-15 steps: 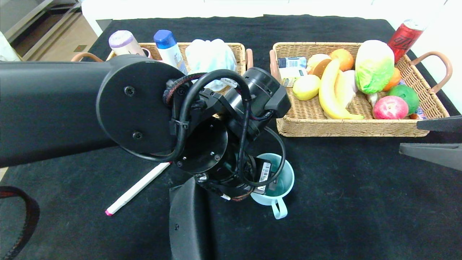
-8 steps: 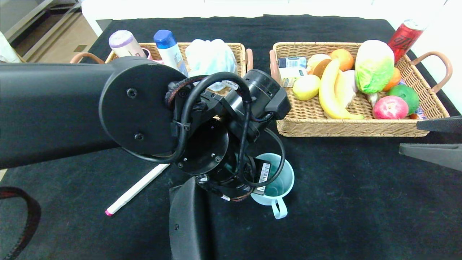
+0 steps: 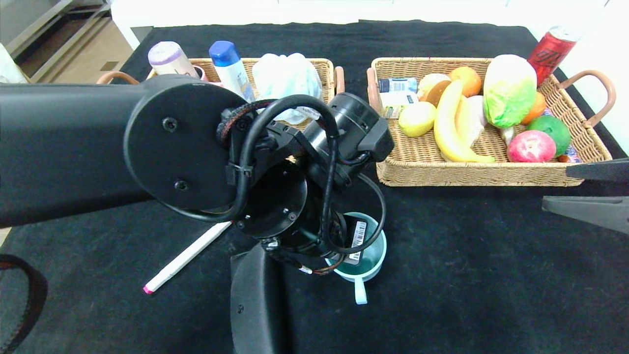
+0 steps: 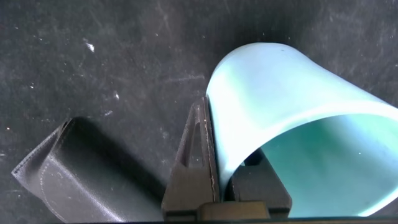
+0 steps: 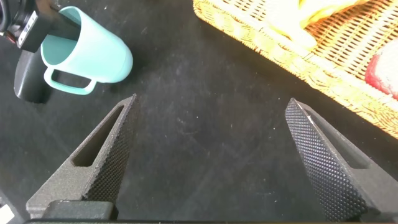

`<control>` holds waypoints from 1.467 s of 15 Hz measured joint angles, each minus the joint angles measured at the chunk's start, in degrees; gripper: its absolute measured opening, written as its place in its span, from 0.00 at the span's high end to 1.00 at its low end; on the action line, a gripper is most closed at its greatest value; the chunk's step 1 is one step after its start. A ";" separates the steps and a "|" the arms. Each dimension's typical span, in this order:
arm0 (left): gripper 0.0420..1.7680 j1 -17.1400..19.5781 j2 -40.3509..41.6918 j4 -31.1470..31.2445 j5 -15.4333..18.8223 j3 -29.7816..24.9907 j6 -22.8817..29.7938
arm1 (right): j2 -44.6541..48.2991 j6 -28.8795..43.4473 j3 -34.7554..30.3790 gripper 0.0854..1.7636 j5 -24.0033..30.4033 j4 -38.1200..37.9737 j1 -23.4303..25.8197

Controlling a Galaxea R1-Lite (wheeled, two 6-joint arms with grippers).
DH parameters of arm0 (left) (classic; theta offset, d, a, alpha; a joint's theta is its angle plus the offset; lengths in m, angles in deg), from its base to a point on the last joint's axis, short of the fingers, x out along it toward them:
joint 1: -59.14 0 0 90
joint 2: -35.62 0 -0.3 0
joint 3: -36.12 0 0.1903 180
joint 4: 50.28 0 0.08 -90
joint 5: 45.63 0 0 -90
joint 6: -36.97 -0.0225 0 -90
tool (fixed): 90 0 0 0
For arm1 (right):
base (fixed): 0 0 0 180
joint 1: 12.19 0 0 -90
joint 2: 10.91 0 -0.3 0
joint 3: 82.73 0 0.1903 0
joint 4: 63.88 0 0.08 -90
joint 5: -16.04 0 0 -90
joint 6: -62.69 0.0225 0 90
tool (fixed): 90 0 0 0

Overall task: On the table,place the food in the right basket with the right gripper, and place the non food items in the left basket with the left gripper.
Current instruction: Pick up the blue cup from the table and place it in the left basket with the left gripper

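Note:
A teal mug (image 3: pixel 372 255) is held by its wall near the table's front middle. My left gripper (image 4: pixel 224 149) is shut on it, one finger (image 4: pixel 198 155) outside and one inside. The mug looks tilted in the left wrist view (image 4: pixel 280 106) and the right wrist view (image 5: pixel 93 53). A white pen with a pink tip (image 3: pixel 186 255) lies on the black cloth to the left. The left basket (image 3: pixel 324 64) holds bottles and a white bag. The right basket (image 3: pixel 481 174) holds fruit, cabbage and packets. My right gripper (image 5: pixel 211 102) is open and empty at the right edge (image 3: pixel 589 191).
A black leather case (image 4: pixel 62 174) lies on the cloth beside the mug, also in the right wrist view (image 5: pixel 28 78). A red can (image 3: pixel 550 49) leans in the right basket. My left arm hides much of the left basket's front.
The mug has shifted left with the left gripper and its handle has swung round toward the front. The right arm has not moved.

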 joint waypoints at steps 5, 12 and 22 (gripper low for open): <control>0.92 -0.02 0.40 0.00 0.17 -0.22 0.05 | 0.00 0.00 0.00 0.03 -0.01 -0.02 0.00; 0.92 -0.06 2.34 -0.09 0.74 -1.13 1.67 | -0.12 0.00 0.13 0.03 -0.01 -0.02 0.15; 0.92 1.88 9.20 -0.09 0.66 -0.79 1.38 | -0.59 -0.07 -0.02 0.03 -0.01 -0.02 0.09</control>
